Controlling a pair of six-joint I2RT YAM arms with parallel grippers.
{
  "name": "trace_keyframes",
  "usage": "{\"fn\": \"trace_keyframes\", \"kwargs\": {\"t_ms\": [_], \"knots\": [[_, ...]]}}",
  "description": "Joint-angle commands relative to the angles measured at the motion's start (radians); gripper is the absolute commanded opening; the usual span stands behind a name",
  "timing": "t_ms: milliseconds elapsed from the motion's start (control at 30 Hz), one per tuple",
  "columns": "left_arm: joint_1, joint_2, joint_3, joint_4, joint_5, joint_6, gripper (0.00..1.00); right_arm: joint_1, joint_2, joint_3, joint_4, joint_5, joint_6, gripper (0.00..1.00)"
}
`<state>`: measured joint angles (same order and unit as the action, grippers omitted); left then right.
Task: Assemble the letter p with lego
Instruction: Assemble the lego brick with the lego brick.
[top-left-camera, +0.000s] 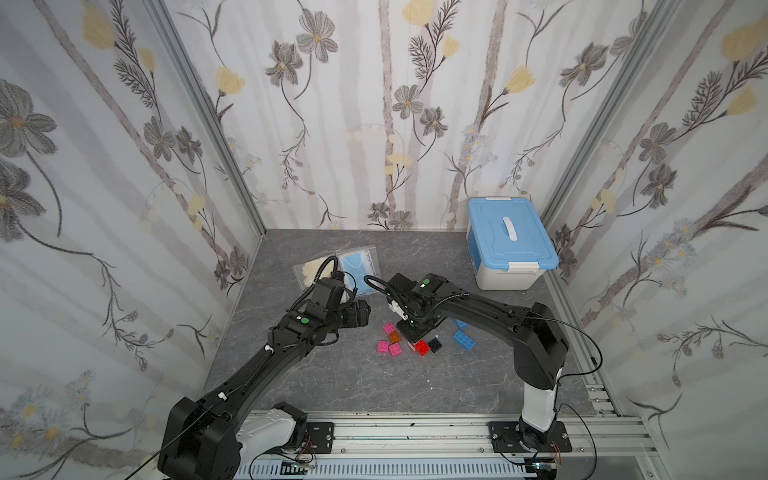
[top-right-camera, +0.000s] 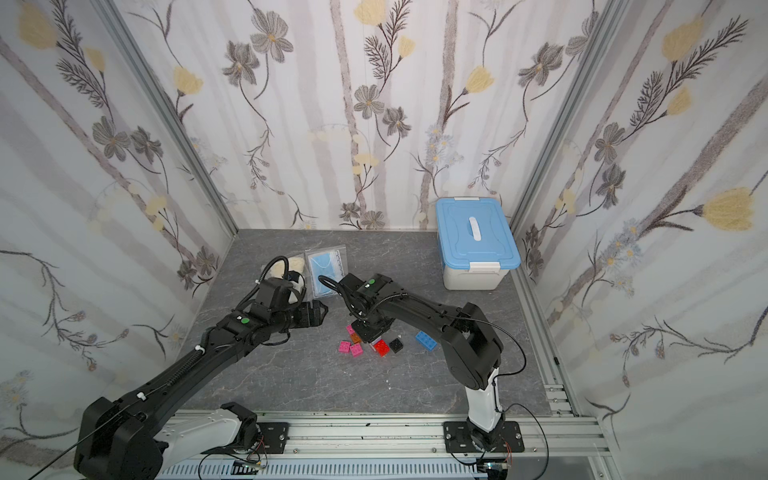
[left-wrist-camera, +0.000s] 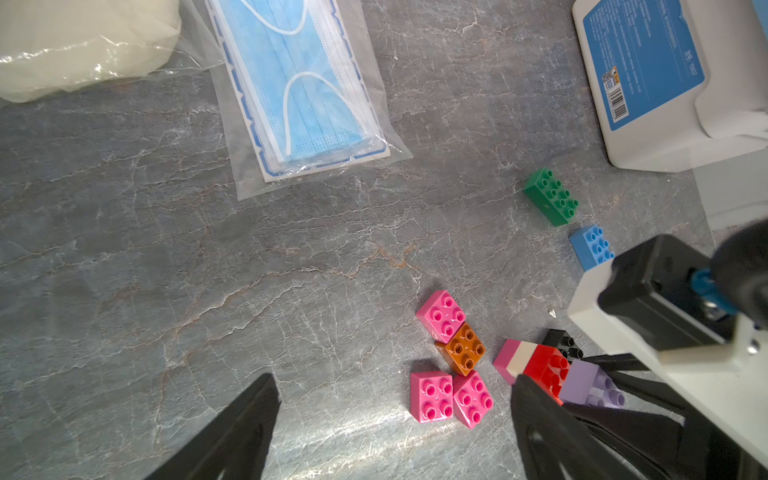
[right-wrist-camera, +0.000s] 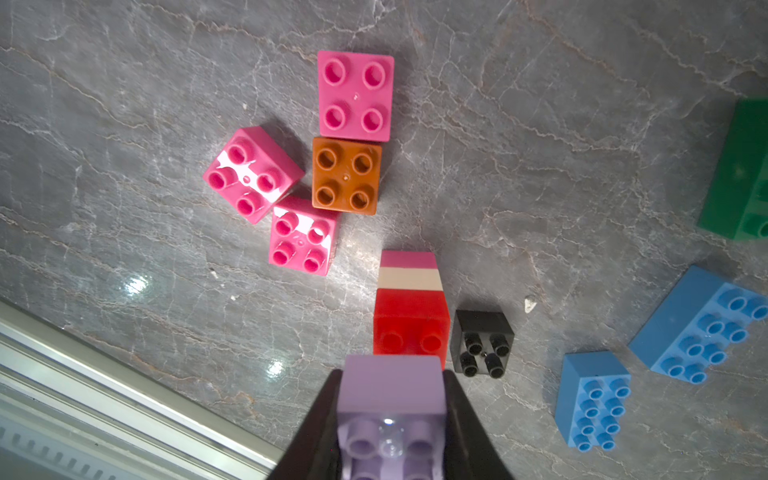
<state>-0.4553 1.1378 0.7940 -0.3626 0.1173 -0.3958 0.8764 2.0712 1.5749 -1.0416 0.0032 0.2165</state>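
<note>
At the far left of the gray marbled table lies a clear bag of cream-coloured stuff, and just beside it a sealed pack of blue face masks. The left gripper hovers above the table on the robot's side of these, its fingers spread wide with nothing between them. Right of it, in both top views, sits a cluster of four square bricks, studs up. Three of them are pink bricks, and an orange brick touches the farthest pink one and lies close to the other two. Next comes a small upright stack: a red brick on a cream brick on a pink base. The right gripper hangs over this stack, its fingers clamped on two opposite sides of a lavender brick. That brick is studs up over part of the red brick, two of whose studs show; whether it is pressed onto the red brick I cannot tell. A black brick stands just beside the red one on the right. Further right lie two blue bricks, apart from each other, and beyond them a green brick, which only the wrist views show. In the far right corner stands a white box with a blue lid.
</note>
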Motion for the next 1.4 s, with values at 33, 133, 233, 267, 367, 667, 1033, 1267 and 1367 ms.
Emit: {"fn": "trace_keyframes", "kwargs": {"t_ms": [33,133,233,267,367,667,1033,1267,1367], "knots": [[0.001,-0.004,-0.001,0.024,0.003,0.002,0.9,-0.002,0.012,0.0,0.002,0.005,-0.012,0.17],[0.001,-0.003,-0.002,0.023,0.001,0.002,0.9,-0.005,0.023,-0.001,0.002,0.018,-0.014,0.17],[0.001,-0.001,-0.001,0.023,-0.001,0.003,0.9,-0.008,0.033,-0.003,0.007,0.021,-0.016,0.17],[0.001,-0.001,-0.001,0.023,-0.001,0.003,0.9,-0.01,0.036,-0.003,0.009,0.021,-0.016,0.17],[0.001,0.0,-0.001,0.022,-0.001,0.005,0.9,-0.013,0.043,-0.002,0.013,0.021,-0.016,0.17],[0.003,0.005,0.0,0.024,-0.001,0.005,0.9,-0.016,0.053,-0.004,0.021,0.01,-0.017,0.17],[0.003,0.005,-0.001,0.023,-0.001,0.005,0.9,-0.016,0.068,-0.006,0.023,-0.005,-0.021,0.17],[0.003,0.004,-0.003,0.023,-0.002,0.005,0.9,-0.016,0.091,-0.025,0.034,-0.013,-0.022,0.17],[0.003,0.005,-0.003,0.024,0.001,0.003,0.9,-0.016,0.098,-0.037,0.045,-0.026,-0.022,0.17]]}}
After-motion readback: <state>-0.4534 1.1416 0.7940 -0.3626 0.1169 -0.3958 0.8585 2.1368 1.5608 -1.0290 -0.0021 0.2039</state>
